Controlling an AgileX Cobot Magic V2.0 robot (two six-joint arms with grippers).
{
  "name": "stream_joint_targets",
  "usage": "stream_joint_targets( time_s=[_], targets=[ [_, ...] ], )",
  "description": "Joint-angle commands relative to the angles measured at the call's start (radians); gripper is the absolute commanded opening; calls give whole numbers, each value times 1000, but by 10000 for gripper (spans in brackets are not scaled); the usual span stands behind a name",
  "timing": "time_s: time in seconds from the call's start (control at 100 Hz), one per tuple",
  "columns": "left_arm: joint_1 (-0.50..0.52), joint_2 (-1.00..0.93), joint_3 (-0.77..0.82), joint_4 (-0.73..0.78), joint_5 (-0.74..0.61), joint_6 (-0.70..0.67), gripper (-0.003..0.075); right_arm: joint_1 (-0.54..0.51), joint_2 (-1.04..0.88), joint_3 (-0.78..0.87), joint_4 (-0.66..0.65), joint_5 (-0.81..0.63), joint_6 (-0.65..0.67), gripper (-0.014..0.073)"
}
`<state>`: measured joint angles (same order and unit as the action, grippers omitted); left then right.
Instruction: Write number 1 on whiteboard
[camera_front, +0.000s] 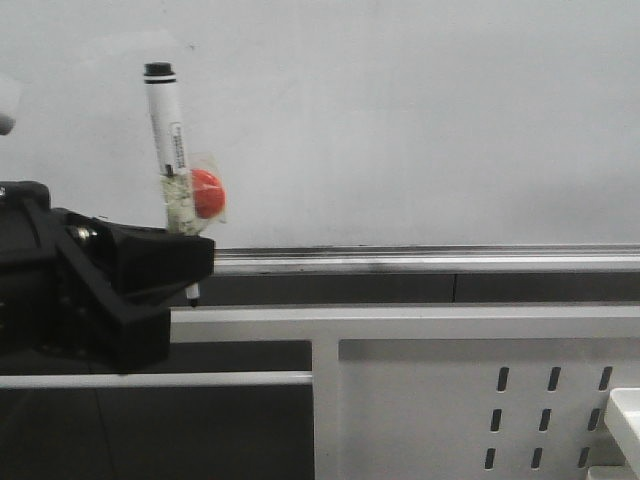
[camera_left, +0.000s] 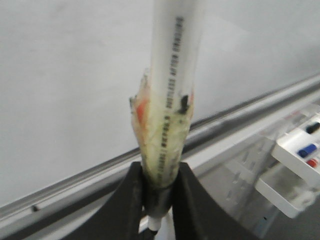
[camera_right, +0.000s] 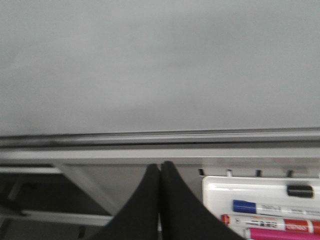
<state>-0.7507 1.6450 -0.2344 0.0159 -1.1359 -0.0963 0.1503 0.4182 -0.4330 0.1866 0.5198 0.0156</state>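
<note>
One marker (camera_front: 170, 150) is clamped in the left gripper (camera_front: 190, 262), standing near-upright with its black end up and its narrow end protruding below the closed fingers (camera_left: 129, 210); a wad of tape with a red patch (camera_front: 207, 193) wraps the barrel just above the grip. Behind it, the whiteboard (camera_front: 420, 120) is blank in all three views: no stroke of the number 1 is visible yet, so the writing step is judged not yet begun. To execute it well, the writing tip must be turned toward the board face, since the marker currently lies roughly parallel to it; the narrow lower end carries the tip. Contact should be made well above the silver rail (camera_front: 430, 262), then drawn in one steady vertical line with light, even pressure, as the taped grip may let the barrel pivot. Further right, the perforated frame (camera_front: 480, 390) sits below the rail. The right gripper (camera_right: 160, 172) is fully closed on nothing, beside a tray (camera_right: 215, 187) of spare markers (camera_right: 265, 207), and should remain clear.
</note>
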Motion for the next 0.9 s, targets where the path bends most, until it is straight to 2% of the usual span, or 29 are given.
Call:
stream_joint_targets(
  time_s=[0.0, 0.1, 0.17, 0.29, 0.37, 0.44, 0.51, 0.57, 0.66, 0.89],
  targets=[
    [-3, -28, -9, 113, -211, 12, -20, 105, 19, -69, 66, -34, -155, -56],
    [-3, -49, -9, 206, -177, 23, -20, 240, 28, -109, 86, 1, -259, -56],
    [-3, -85, -17, 252, -74, 85, -20, 330, 49, -133, 86, 17, -308, -54],
    [-3, -190, -66, 347, 277, 168, -20, 477, 107, -152, 86, 4, -359, 26],
    [-5, -276, -131, 495, 533, 170, -20, 556, 179, -166, 86, -19, -359, 153],
    [-24, -338, -181, 572, 706, 170, -20, 610, 251, -185, 79, -50, -359, 274],
    [-52, -383, -232, 592, 884, 170, -20, 652, 326, -208, 43, -91, -363, 359],
    [-70, -407, -272, 587, 1019, 170, -20, 680, 385, -230, -2, -123, -363, 372],
    [-99, -427, -309, 584, 1098, 168, -20, 713, 474, -273, -57, -169, -363, 372],
    [-125, -428, -349, 578, 1099, 168, -20, 758, 663, -386, -135, -207, -363, 372]
  ],
)
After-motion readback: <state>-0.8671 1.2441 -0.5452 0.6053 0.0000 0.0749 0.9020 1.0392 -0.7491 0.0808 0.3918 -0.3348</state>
